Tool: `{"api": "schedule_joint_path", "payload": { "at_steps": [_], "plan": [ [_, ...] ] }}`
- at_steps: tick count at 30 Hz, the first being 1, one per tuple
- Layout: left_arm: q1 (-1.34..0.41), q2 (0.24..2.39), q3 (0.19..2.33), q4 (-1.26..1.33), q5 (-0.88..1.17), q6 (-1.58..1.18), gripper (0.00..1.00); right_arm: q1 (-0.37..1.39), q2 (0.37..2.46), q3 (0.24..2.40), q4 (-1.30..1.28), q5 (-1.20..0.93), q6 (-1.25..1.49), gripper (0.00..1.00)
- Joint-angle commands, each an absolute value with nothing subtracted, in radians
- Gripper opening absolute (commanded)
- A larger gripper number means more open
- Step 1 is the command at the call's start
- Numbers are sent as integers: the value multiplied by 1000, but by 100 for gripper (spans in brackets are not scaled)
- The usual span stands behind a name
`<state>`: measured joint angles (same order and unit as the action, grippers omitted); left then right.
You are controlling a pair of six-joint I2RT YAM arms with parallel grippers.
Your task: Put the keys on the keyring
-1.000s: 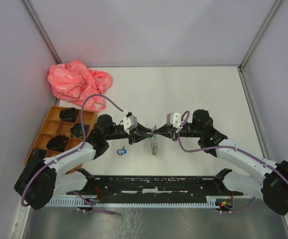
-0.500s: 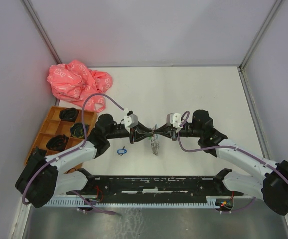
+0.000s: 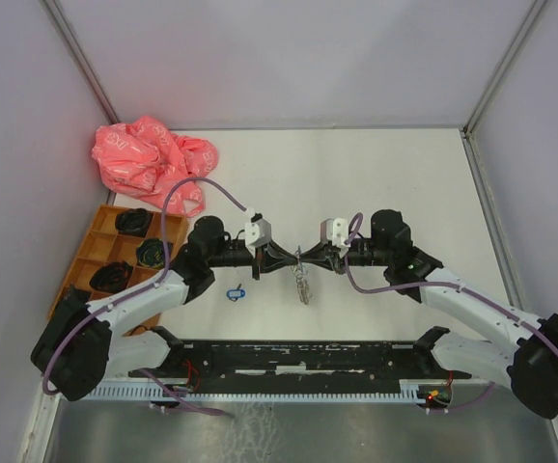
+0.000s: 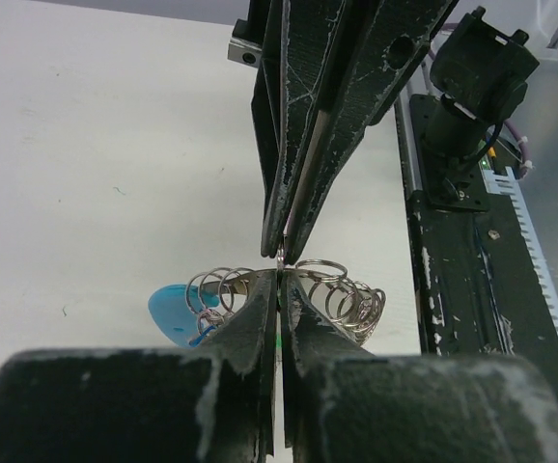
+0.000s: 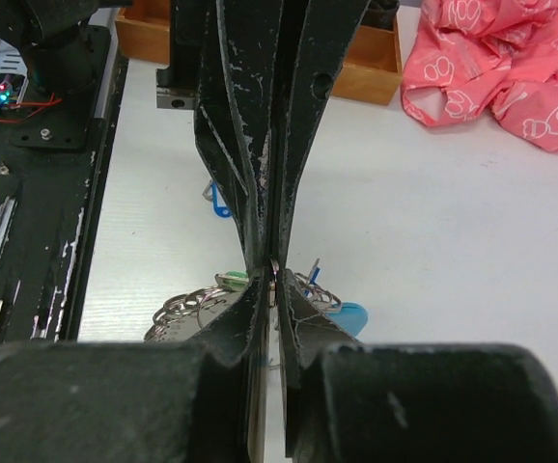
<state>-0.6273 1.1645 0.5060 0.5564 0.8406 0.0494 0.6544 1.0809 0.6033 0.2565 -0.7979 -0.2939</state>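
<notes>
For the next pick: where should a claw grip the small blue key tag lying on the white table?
Probably across the small blue key tag, from straight above: it lies flat on the white table, clear all round.

Both arms — the left arm (image 3: 139, 301) and the right arm (image 3: 472, 307) — pair white link shells with black joints. A purple cable (image 3: 178, 190) loops along each. The fingers (image 4: 342, 77) are black, scuffed with white scratches; white blocks (image 3: 258, 231) cap the wrists.
</notes>
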Motion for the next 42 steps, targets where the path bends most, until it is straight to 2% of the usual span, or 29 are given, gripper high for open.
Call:
{"api": "schedule_joint_path", "payload": {
  "at_steps": [1, 6, 12, 22, 29, 42],
  "plan": [
    [-629, 1112, 603, 381, 814, 154, 3, 657, 1019, 714, 23, -762, -384, 15],
    [-685, 1086, 734, 74, 671, 293, 3, 658, 1005, 835, -319, -714, -495, 31],
    [-796, 1117, 905, -224, 466, 394, 3, 658, 1028, 921, -447, -694, -583, 41],
    [-864, 1197, 1048, -413, 368, 435, 3, 657, 1087, 899, -288, -759, -586, 41],
    [-869, 1203, 1057, -416, 386, 437, 3, 658, 1158, 891, -234, -868, -603, 37],
    [-871, 1180, 1023, -370, 394, 434, 3, 652, 1224, 843, -155, -888, -621, 36]
  ]
}}
